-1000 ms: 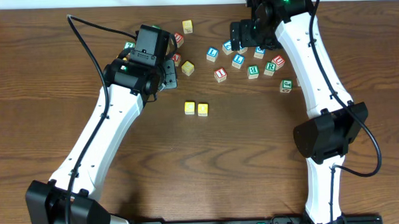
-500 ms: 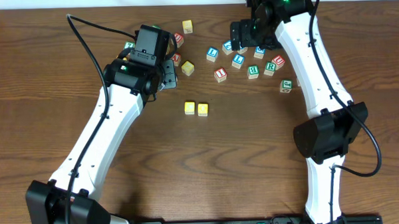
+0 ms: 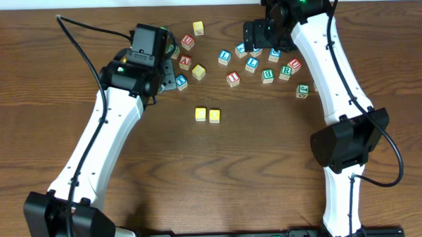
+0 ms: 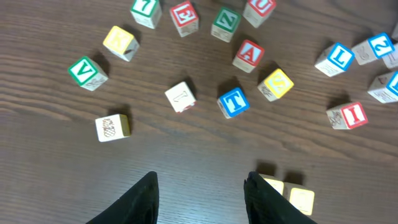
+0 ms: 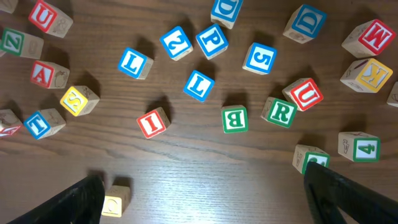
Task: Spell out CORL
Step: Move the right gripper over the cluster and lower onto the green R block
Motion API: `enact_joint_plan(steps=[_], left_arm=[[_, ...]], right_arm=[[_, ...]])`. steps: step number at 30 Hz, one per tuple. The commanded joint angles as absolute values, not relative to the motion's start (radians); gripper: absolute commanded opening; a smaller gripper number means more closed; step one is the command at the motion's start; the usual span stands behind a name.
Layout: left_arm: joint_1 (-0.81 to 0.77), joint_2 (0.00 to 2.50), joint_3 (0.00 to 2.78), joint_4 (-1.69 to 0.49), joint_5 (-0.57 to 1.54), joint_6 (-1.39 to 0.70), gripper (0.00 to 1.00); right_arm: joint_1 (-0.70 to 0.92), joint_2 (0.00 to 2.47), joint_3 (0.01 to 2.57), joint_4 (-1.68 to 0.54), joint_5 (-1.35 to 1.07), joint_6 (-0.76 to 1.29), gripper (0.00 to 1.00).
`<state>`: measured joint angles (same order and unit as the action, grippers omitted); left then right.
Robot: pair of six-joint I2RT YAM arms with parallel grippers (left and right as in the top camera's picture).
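Dark wood-grain tabletop (image 3: 255, 173) underneath everything. Hovering at left over bare wood: left gripper (image 4: 202, 186), fingers standing apart, clasping nothing. Lying side by side mid-table, away from the scatter: first yellow-topped cube (image 3: 201, 114), second yellow-topped cube (image 3: 214, 115). Sitting farther right among other letters: blue L cube (image 5: 135, 63), another blue L cube (image 5: 199, 84), then green R cube (image 5: 281, 112), sitting just beside red U cube (image 5: 305, 94). Hanging above that cluster: right gripper (image 5: 202, 180), fingers spreading wide, gripping nothing.
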<state>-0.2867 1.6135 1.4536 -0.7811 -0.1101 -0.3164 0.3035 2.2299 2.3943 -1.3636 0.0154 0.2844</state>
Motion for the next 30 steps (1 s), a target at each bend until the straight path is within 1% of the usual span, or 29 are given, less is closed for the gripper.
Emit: enact_joint_plan(steps=[1, 10, 13, 17, 22, 24, 28, 30], left_arm=[[-0.275, 1.599, 1.472, -0.78, -0.125, -0.307, 0.44], [-0.275, 1.625, 1.47, -0.78, -0.125, -0.308, 0.44], [-0.275, 1.636, 1.47, -0.78, -0.125, -0.308, 0.44], [-0.275, 1.642, 1.47, -0.781, -0.125, -0.307, 0.44], [-0.275, 1.642, 1.47, -0.781, -0.125, -0.307, 0.44], [-0.275, 1.642, 1.47, -0.78, -0.125, -0.307, 0.44], [-0.275, 1.642, 1.47, -0.78, -0.125, -0.308, 0.44], [-0.275, 1.642, 1.47, -0.78, -0.125, -0.308, 0.44]], right_arm=[[0.309, 2.228, 2.392, -1.36, 0.021, 0.3, 0.96], [0.307, 2.228, 2.392, -1.357, 0.028, 0.319, 0.95], [0.307, 2.228, 2.392, -1.358, 0.032, 0.324, 0.93], [0.306, 2.228, 2.379, -1.375, 0.124, 0.435, 0.92], [0.277, 2.228, 2.329, -1.369, 0.129, 0.486, 0.92], [0.258, 2.228, 2.302, -1.362, 0.125, 0.494, 0.91], [0.227, 2.228, 2.241, -1.335, 0.113, 0.499, 0.82], [0.216, 2.228, 2.212, -1.317, 0.113, 0.505, 0.81]])
